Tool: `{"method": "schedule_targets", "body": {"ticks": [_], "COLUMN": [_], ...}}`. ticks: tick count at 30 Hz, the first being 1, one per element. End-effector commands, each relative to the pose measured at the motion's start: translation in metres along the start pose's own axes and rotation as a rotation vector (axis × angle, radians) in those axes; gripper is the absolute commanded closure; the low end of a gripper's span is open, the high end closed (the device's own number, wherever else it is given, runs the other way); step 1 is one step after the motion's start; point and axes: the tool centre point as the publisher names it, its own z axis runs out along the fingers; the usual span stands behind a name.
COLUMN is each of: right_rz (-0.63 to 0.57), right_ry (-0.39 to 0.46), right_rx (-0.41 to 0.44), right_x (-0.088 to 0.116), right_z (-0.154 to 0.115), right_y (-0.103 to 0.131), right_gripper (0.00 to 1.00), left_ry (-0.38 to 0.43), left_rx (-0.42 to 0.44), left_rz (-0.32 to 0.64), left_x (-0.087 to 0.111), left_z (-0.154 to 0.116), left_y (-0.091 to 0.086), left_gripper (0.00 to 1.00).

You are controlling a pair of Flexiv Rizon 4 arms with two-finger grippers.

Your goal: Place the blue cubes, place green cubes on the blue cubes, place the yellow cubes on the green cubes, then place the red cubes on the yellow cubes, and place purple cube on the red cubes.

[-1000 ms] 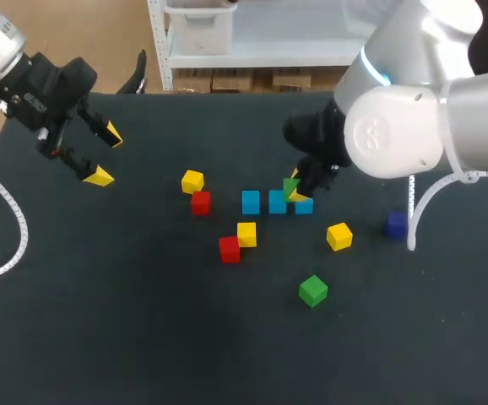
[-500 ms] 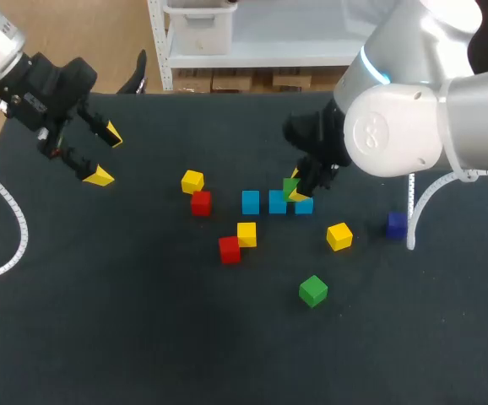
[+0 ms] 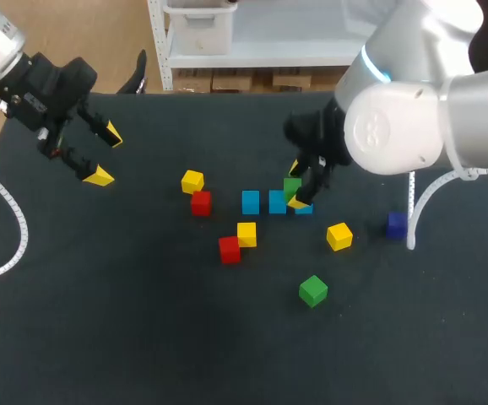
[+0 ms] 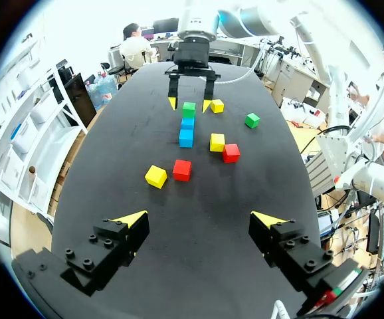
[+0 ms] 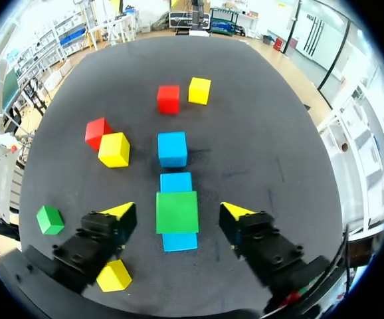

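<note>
The right arm (image 3: 413,126) looms over its own wrist in the head view, hiding part of the right gripper (image 5: 177,211). Its jaws stand wide, with a gap on either side of the green cube (image 5: 177,214) between them. That cube covers most of a blue cube (image 5: 179,242). A second blue cube (image 5: 176,182) lies just ahead and a third blue cube (image 5: 173,149) beyond it. The left gripper (image 4: 200,218) gapes wide around bare table (image 4: 198,266).

Table (image 3: 126,337): black top, matte, flat. Spans nearly the whole head view. Far edge runs straight across; left edge slants at far left. Same black surface in both wrist views.
</note>
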Motion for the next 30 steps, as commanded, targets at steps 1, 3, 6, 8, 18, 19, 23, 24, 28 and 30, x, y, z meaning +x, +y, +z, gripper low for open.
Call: {"method": "schedule_targets", "body": {"ticks": [1,3,6,8,18,19,23,24,28,30], "right_rz": [0.009,0.015,0.022,0.011,0.016,0.018,0.010,0.011,-0.002,-0.002], "right_ry": [-0.094,-0.146,-0.198,-0.221,-0.403,-0.412,-0.479,-0.503,-0.549,-0.557], "right_rx": [-0.018,-0.022,-0.019,-0.011,-0.006,-0.004,-0.007,-0.006,-0.025,-0.028], "right_x": [0.008,0.012,0.023,0.032,0.092,0.097,0.118,0.123,0.140,0.148], "right_z": [-0.015,-0.026,-0.045,-0.056,-0.096,-0.097,-0.101,-0.101,-0.105,-0.108], "right_y": [-0.003,-0.002,0.000,0.002,0.017,0.018,0.022,0.022,0.024,0.025], "right_gripper": [0.00,0.00,0.00,0.00,0.00,0.00,0.00,0.00,0.00,0.00], "left_ry": [-0.003,-0.003,-0.003,-0.003,-0.003,-0.003,-0.003,-0.003,-0.003,-0.003], "left_rx": [-0.002,-0.002,-0.002,-0.002,-0.002,-0.002,-0.002,-0.002,-0.002,-0.002], "left_rz": [0.003,0.003,0.003,0.003,0.003,0.003,0.003,0.003,0.003,0.003], "left_x": [0.001,0.001,0.001,0.001,0.001,0.001,0.001,0.001,0.001,0.001], "left_z": [0.000,0.000,0.000,0.000,0.000,0.000,0.000,0.000,0.000,0.000], "left_y": [0.000,0.000,0.000,0.000,0.000,0.000,0.000,0.000,0.000,0.000], "left_gripper": [0.00,0.00,0.00,0.00,0.00,0.00,0.00,0.00,0.00,0.00]}}
